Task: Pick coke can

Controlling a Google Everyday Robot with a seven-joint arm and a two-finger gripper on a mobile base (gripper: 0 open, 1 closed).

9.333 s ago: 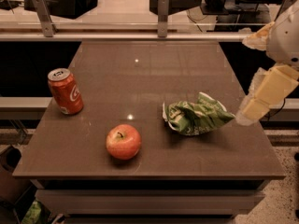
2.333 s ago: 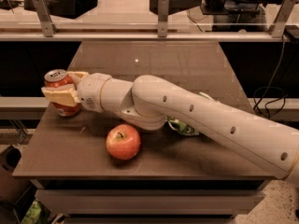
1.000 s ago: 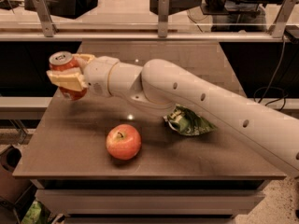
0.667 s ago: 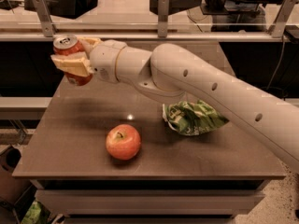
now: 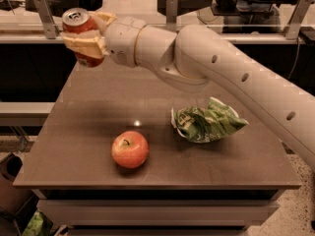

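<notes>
The coke can [image 5: 78, 24], red with a silver top, is held upright in the air above the back left part of the brown table [image 5: 98, 107]. My gripper [image 5: 86, 38] is shut on it, with tan fingers [image 5: 83, 45] wrapped across its front and back. The white arm reaches in from the right edge across the table to the can.
A red apple [image 5: 130, 149] sits near the table's front edge. A crumpled green chip bag [image 5: 206, 122] lies at the right of the table, under the arm. A counter with metal posts [image 5: 45, 16] runs behind the table.
My gripper closed on the can at the table's left edge, then lifted it up and away from the tabletop. The apple and the bag have not moved.
</notes>
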